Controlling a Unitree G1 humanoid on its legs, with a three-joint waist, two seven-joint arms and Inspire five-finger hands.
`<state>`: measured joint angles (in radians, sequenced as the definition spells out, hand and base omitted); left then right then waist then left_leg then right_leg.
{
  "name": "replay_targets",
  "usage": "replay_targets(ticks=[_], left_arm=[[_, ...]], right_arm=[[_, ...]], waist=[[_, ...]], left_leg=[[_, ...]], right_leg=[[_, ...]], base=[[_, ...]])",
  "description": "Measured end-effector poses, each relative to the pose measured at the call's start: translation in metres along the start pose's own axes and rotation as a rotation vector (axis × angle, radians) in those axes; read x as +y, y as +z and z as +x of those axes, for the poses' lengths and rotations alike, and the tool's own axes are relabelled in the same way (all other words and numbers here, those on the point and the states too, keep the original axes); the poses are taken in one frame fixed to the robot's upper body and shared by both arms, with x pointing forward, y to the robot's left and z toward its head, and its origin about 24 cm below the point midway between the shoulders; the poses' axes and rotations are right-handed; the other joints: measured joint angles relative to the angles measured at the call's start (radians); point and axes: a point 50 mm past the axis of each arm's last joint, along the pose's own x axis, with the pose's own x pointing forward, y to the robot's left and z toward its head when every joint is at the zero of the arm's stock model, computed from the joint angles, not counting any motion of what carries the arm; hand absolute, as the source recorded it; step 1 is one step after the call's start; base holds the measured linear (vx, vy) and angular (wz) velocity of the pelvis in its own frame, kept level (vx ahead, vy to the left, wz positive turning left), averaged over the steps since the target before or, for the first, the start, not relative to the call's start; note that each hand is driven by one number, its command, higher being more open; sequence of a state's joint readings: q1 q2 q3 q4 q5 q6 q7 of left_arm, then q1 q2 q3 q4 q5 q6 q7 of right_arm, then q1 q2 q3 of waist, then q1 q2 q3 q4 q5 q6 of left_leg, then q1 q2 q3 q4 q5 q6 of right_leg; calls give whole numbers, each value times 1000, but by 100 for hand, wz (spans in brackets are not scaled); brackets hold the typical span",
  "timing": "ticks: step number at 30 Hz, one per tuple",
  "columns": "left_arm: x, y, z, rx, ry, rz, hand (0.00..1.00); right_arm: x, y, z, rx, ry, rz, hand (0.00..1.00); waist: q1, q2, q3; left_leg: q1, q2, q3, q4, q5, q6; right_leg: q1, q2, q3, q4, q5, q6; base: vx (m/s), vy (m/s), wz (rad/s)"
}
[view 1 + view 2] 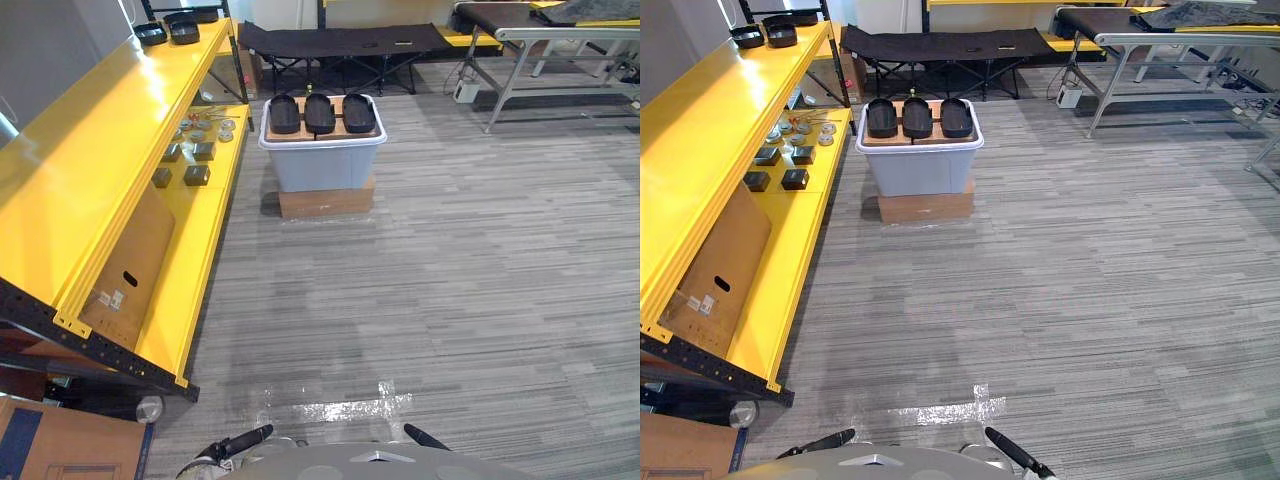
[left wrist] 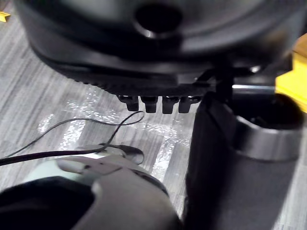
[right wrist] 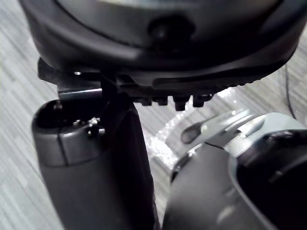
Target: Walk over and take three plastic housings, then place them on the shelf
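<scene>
Now we see plastic housings [image 1: 319, 113] atop the bin [image 1: 322, 168]; left hand [image 1: 245, 440], right hand [image 1: 1012, 450] hang straight-fingered, empty

L hand [image 1: 245, 441] and R hand [image 1: 426, 437] hang low at the sides. Both empty, fingers [image 2: 149, 103] relaxed and approx. straight, thumbs standing apart.

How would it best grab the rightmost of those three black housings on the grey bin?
Probably the near end of the rightmost housing, from above: it lies flat, lengthwise away from the robot, and the middle housing crowds its left side.
</scene>
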<state>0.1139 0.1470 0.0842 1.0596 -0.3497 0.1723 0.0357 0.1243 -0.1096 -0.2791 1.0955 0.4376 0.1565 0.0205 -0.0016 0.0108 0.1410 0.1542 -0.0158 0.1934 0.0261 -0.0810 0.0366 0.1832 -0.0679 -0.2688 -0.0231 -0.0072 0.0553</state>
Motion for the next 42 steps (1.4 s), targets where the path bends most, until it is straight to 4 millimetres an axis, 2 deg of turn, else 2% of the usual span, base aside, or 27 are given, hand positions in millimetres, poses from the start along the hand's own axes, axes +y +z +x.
replay_targets(ticks=[3, 5, 8, 12, 19, 24, 31, 34, 37, 39, 40, 41, 42], left_arm=[[-9, 17, -1, -85, -28, -56, 100], [-21, 30, -4, -154, -77, -99, 100], [-35, 39, -6, -196, -125, -106, 100], [-40, 46, -8, -235, -139, -118, 100], [-40, 53, -14, -328, -155, -246, 100], [-43, 59, -18, -369, -170, -264, 100], [-38, 51, -19, -360, -146, -286, 100], [-36, 46, -19, -343, -143, -302, 100], [-36, 39, -18, -319, -144, -307, 100], [-38, 37, -18, -304, -150, -305, 100], [-39, 37, -18, -297, -155, -299, 100], [-40, 39, -18, -301, -164, -296, 100], [-41, 41, -19, -307, -167, -291, 100]], right_arm=[[21, 18, 1, -97, 48, -21, 100], [41, 36, -1, -188, 111, -32, 100], [57, 54, -5, -274, 167, -52, 100], [69, 68, -9, -343, 211, -72, 100], [67, 65, -10, -358, 217, -69, 100], [63, 63, -11, -365, 216, -35, 100], [62, 55, -11, -356, 215, -26, 100], [65, 46, -10, -339, 233, 48, 100], [67, 45, -11, -343, 242, 48, 100], [68, 47, -13, -359, 247, 48, 100], [69, 49, -14, -372, 251, 48, 100], [70, 54, -14, -389, 256, 47, 100], [72, 57, -15, -399, 263, 48, 100]], waist=[[0, -10, 5], [-1, -17, 10], [1, -19, 11], [2, -18, 12], [3, -18, 12], [4, -18, 12], [4, -25, 8], [13, -34, 2], [14, -35, 2], [16, -34, 5], [12, -42, 12], [8, -47, 19], [11, -34, 26]], left_leg=[[13, -8, 6, -39, 15, 1], [16, -14, 7, -50, 21, 2], [22, -22, 10, -58, 22, 1], [29, -28, 16, -70, 26, -1], [30, -30, 12, -85, 36, 3], [35, -36, 0, -110, 56, 10], [34, -46, -2, -114, 64, 20], [32, -46, 6, -114, 65, 20], [30, -47, 22, -114, 59, 21], [25, -50, 27, -114, 52, 32], [22, -52, 37, -107, 41, 48], [0, -48, 41, -87, 27, 66], [-9, -40, 46, -70, 18, 73]], right_leg=[[-6, -4, 0, -4, 4, 8], [-8, -8, 0, -12, 11, 19], [-7, -16, 0, -12, 13, 23], [-8, -21, 1, -11, 13, 23], [-12, -21, -1, -10, 13, 23], [-20, -25, -10, -1, 13, 22], [-21, -37, -18, 4, 14, 22], [-24, -37, -15, 4, 14, 21], [-34, -38, 0, 8, 12, 23], [-70, -49, 1, 64, -17, 27], [-110, -69, -1, 146, -54, 46], [-186, -87, -19, 287, -61, 37], [-236, -100, -30, 380, -58, 40]], base=[[27, 45, -4], [16, 50, 1], [-6, 42, -2], [-21, 26, -3], [-21, -5, 1], [-44, -6, 7], [-67, 10, 3], [-50, 1, -4], [-46, 15, -14], [-19, 44, -6], [-10, 61, -4], [-9, 53, -9], [3, 65, -12]])
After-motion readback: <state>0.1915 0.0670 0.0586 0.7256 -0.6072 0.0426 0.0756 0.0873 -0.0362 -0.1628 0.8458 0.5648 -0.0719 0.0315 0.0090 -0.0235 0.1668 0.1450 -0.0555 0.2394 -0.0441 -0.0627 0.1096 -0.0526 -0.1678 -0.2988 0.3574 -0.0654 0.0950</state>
